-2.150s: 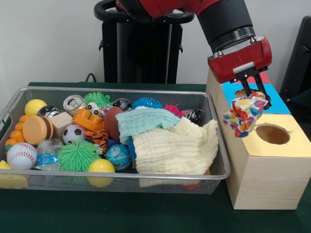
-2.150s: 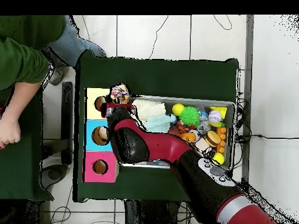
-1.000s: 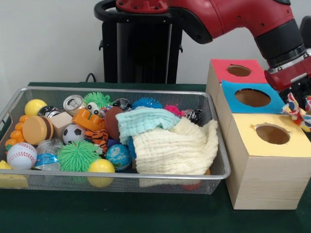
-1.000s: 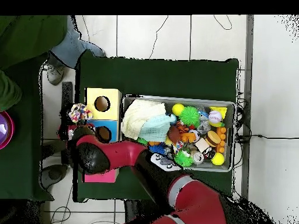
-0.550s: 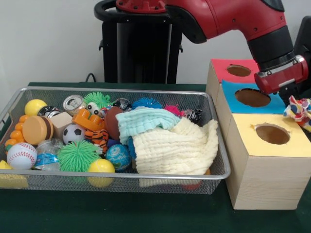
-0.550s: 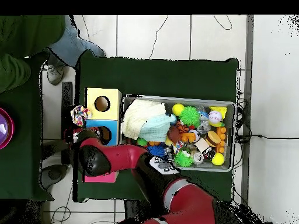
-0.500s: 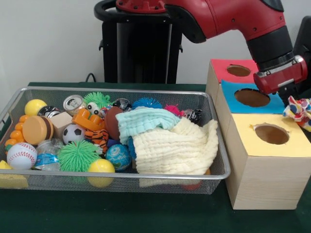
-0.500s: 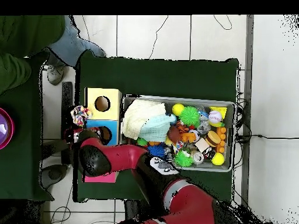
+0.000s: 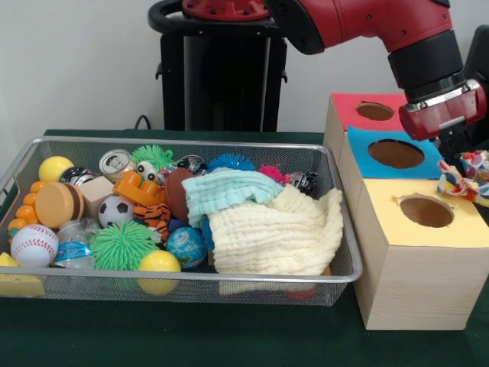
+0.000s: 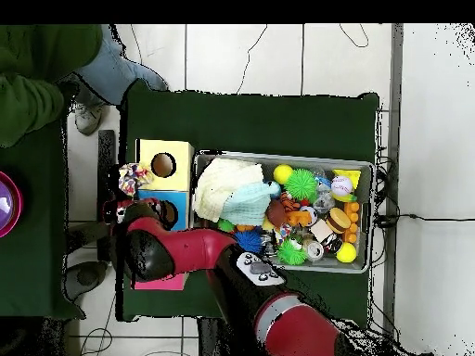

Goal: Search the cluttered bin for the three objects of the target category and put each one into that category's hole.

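**Green-clothed table: dotted cloth held beside the yellow box**

Front view: my gripper point(image 9: 467, 157) is closed on the small white multicoloured-dotted cloth point(image 9: 463, 177), beside the ragged round hole point(image 9: 425, 211) in the yellow paper top. The pale teal waffle-weave cloth point(image 9: 225, 191) and cream waffle-weave cloth point(image 9: 276, 232) lie in the silver wire-mesh basket point(image 9: 345, 252).

Overhead view: the dotted cloth point(image 10: 134, 177) hangs at the yellow box's edge, just beside the hole point(image 10: 163, 165).

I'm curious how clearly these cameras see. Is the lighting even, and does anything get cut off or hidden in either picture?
Front view: soft, even light, no glare; the dotted cloth is cut by the right edge, and the gripper holding it is visible above it. The yellow-topped box is sharp. Overhead view: the red arm covers the red-topped box and part of the wire basket.
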Robot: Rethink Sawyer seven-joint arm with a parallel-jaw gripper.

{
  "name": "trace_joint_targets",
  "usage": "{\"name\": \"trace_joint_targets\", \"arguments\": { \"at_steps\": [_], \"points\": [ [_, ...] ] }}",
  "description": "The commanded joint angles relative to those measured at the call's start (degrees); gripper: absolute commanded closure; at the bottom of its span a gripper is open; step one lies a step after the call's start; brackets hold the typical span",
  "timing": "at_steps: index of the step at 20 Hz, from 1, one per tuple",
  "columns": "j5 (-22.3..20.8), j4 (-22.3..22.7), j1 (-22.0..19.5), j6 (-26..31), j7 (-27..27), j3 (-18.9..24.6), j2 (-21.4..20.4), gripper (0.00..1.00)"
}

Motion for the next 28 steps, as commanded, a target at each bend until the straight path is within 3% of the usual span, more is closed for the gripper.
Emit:
{"name": "trace_joint_targets", "arguments": {
  "at_steps": [1, 6, 21, 28],
  "points": [
    [3.27, -2.65, -2.11, -5.49, 14.01, -4.52, -1.71, 1.0],
    [3.65, -2.43, -2.24, -6.26, 14.49, -4.45, -2.29, 1.0],
    [12.31, -4.5, 6.4, 1.05, 10.06, -15.45, 0.35, 1.0],
    [14.6, -5.59, 8.04, 3.6, 9.42, -17.47, 1.11, 1.0]
  ]
}}
